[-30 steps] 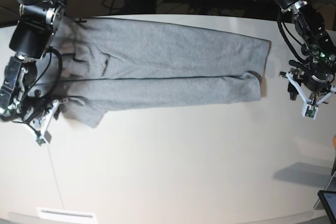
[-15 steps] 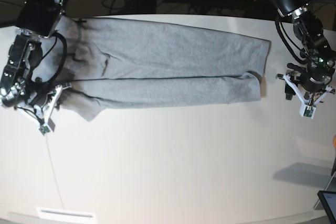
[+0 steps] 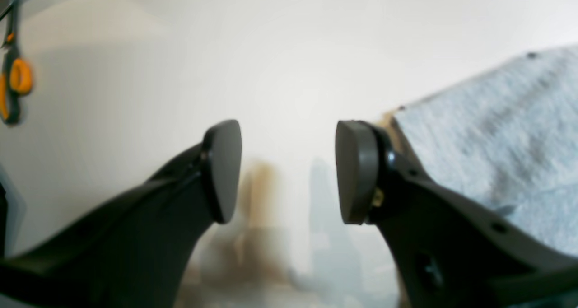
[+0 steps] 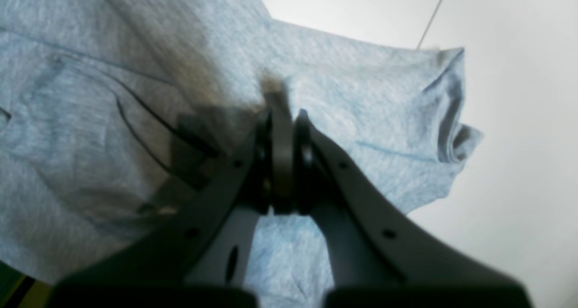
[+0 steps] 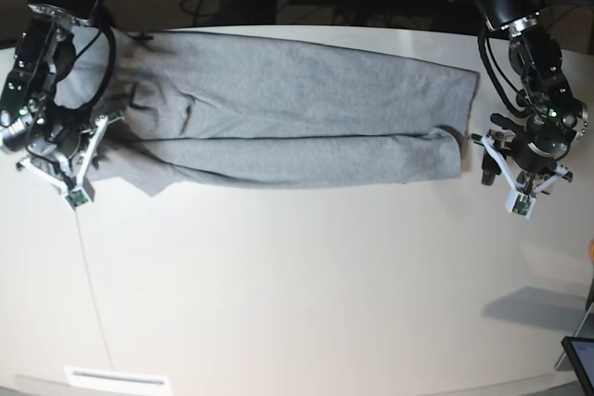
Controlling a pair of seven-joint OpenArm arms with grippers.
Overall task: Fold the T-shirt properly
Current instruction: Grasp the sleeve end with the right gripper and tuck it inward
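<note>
Right end effector (image 4: 283, 163) closed above T-shirt (image 4: 343, 100).

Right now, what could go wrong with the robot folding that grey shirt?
The right gripper is shut with its tips over the T-shirt, but I can't tell whether cloth is pinched; if none is, a lift may come up empty. The left gripper is open over bare table beside the shirt's edge, so closing there would likely miss the fabric. The sleeve is bunched up, which could leave a lumpy fold.
</note>
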